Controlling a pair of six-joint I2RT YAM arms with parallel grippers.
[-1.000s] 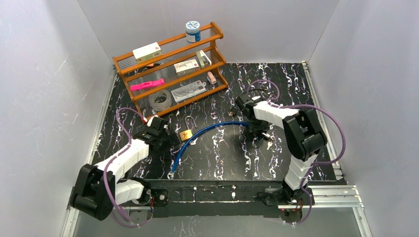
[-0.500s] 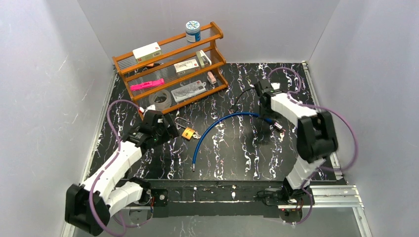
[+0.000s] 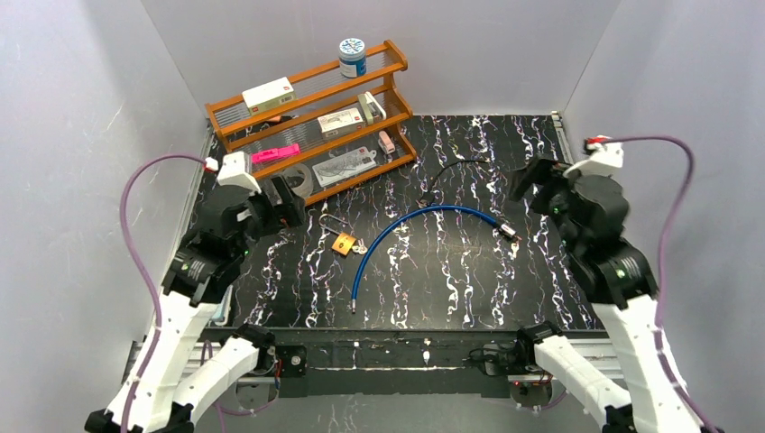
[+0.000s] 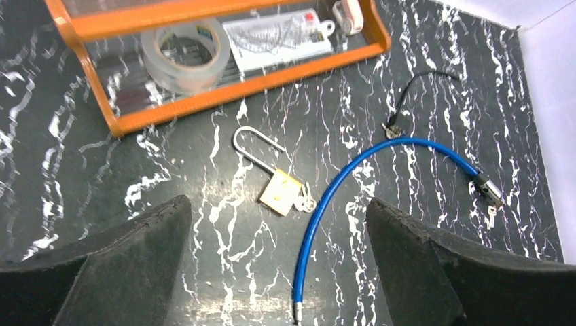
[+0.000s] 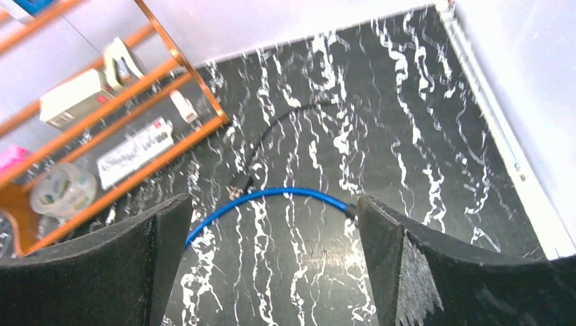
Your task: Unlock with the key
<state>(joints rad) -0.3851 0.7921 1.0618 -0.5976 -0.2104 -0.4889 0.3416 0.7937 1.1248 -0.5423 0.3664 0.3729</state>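
Note:
A brass padlock [image 3: 341, 244] with a long silver shackle lies on the black marbled table, left of centre. A small silver key [image 3: 358, 247] touches its right side. In the left wrist view the padlock [image 4: 281, 192] and key [image 4: 306, 202] lie below and between my fingers; one shackle leg looks free of the body. My left gripper [image 3: 287, 200] hangs high above the table, left of the padlock, open and empty [image 4: 277, 207]. My right gripper [image 3: 534, 180] is raised at the far right, open and empty [image 5: 273, 204].
A blue cable [image 3: 410, 219] arcs across the table centre, right of the padlock [image 4: 339, 183] [image 5: 272, 195]. A thin black cord [image 3: 451, 169] lies behind it. An orange wooden rack [image 3: 307, 126] with tape, boxes and a jar stands at the back left. White walls surround the table.
Both arms have risen and drawn back from the table to the sides. The left gripper has left the padlock and the right has left the blue cable, which shifted right early on.

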